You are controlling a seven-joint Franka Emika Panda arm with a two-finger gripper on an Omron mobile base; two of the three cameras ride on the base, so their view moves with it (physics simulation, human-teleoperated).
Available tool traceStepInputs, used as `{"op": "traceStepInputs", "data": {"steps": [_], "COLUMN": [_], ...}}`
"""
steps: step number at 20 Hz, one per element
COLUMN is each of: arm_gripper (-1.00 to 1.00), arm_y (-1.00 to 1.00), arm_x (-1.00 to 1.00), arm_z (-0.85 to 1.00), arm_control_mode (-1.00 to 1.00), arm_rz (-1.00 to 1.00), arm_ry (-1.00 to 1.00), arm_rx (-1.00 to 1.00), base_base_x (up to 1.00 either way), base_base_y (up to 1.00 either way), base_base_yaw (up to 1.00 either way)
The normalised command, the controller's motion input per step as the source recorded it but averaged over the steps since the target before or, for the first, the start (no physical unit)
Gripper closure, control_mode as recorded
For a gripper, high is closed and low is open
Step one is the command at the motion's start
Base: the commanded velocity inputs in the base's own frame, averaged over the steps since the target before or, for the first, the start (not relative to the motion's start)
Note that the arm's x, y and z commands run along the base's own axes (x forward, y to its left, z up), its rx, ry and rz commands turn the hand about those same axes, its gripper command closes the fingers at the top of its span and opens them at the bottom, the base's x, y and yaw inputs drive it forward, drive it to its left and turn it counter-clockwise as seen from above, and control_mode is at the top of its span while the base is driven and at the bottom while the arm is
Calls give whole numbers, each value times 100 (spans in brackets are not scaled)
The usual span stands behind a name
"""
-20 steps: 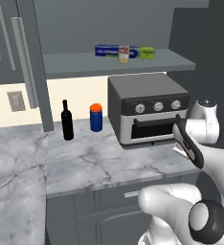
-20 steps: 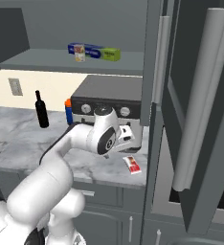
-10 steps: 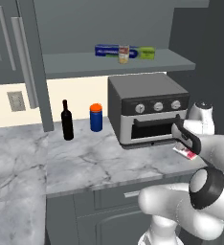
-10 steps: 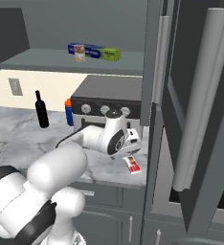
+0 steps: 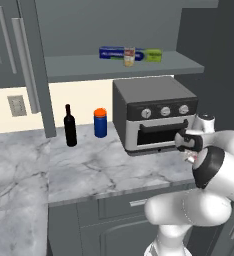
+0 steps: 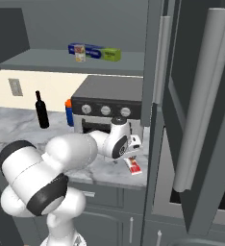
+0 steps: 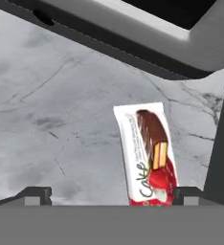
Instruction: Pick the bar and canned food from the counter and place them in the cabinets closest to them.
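Claw first: I am seeing it hovering low over the bench with both tips spread wide, gripping nothing. Behind it, the toaster oven is sitting at the bench's far side. Between the tips, the bar is lying flat on the marble near the bench's right end, while the canned food is standing on the shelf above.

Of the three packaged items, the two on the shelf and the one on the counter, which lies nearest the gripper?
The flat red-and-white wrapped bar on the marble counter, just ahead of the open gripper; the long blue-and-green box and small can sit on the upper shelf.
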Motion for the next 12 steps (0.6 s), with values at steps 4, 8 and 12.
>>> {"op": "traceStepInputs", "data": {"steps": [4,8,12], "arm_gripper": [-100,-100,-100], "arm_y": [-13,-19,-15], "arm_x": [17,10,11], "arm_z": [-2,-4,-20], "arm_control_mode": [-100,-100,-100], "arm_rz": [0,0,0], "arm_ry": [0,0,0], "arm_rx": [0,0,0], "base_base_x": [0,0,0], "base_base_y": [0,0,0], "base_base_yaw": [0,0,0]}}
